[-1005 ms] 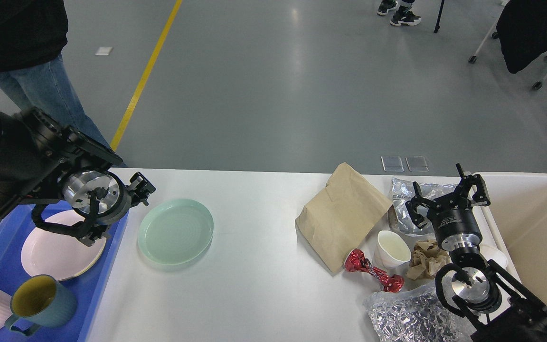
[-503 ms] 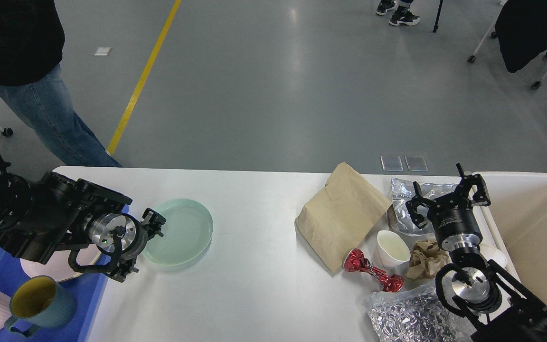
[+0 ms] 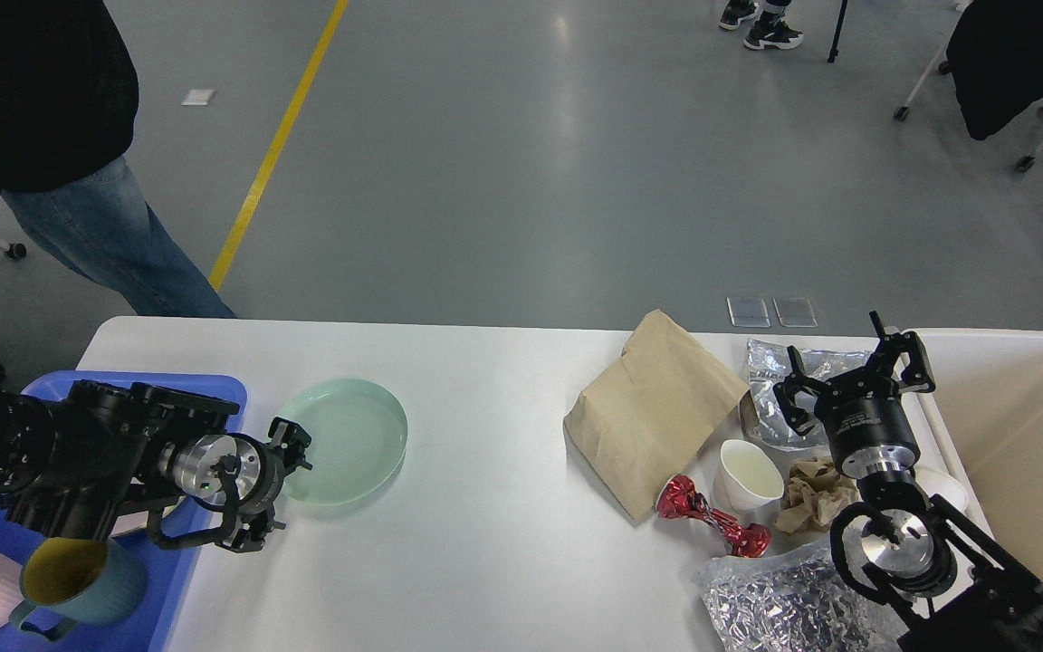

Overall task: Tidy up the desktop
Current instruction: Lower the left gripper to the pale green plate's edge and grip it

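1. The desktop [image 3: 485, 543] is the wide white top with rounded corners filling the lower half of the head view; its surface looks smooth and matte.
2. A pale green plate [image 3: 342, 441] lies left of centre on it, just beside the blue tray [image 3: 214, 385] at the left end. We judge the plate stiff, light, smooth and breakable; its raised rim is the place to take hold.
3. Our left gripper [image 3: 291, 453] sits at the plate's left rim. We can see that its fingers are parted, not closed on the rim.
4. Our right gripper [image 3: 852, 380] hovers with its fingers spread and empty above the litter at the right end: a brown paper bag [image 3: 653, 407], crumpled foil [image 3: 779, 602], a red wrapper [image 3: 712, 525] and a white cup [image 3: 748, 475].
5. We judge this litter soft and light, easily pinched anywhere; the cream bin [image 3: 1019, 426] stands just beside it.
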Tool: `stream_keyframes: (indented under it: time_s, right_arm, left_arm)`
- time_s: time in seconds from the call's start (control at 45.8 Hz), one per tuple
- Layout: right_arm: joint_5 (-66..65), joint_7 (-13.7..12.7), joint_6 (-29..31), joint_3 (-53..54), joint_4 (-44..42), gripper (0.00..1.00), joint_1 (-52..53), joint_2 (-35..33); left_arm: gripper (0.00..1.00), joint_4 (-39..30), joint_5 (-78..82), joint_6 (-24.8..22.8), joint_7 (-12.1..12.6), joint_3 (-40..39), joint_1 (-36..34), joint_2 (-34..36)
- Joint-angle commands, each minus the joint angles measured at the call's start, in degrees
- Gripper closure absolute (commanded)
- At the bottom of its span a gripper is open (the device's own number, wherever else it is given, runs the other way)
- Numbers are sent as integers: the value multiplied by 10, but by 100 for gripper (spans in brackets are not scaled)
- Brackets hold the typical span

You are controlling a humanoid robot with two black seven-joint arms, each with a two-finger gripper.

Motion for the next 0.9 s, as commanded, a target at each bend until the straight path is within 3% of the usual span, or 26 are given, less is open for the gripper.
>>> stream_keyframes:
  time_s: [0.0,0.175,0.437,0.678,0.874]
  right_arm:
    - [0,0,0,0,0,0,0,0]
    - [0,0,0,0,0,0,0,0]
    - [0,0,0,0,0,0,0,0]
    - [0,0,0,0,0,0,0,0]
    - [0,0,0,0,0,0,0,0]
  left_arm:
    - [37,3,5,-2,-14,-1,3,0]
    - [47,5,6,-5,-28,-1,5,-2]
    - [63,8,17,-7,-29,-9,19,-3]
    - [70,19,18,-9,-28,-12,33,-2]
    - [87,20,17,-30,-27,-19,34,-2]
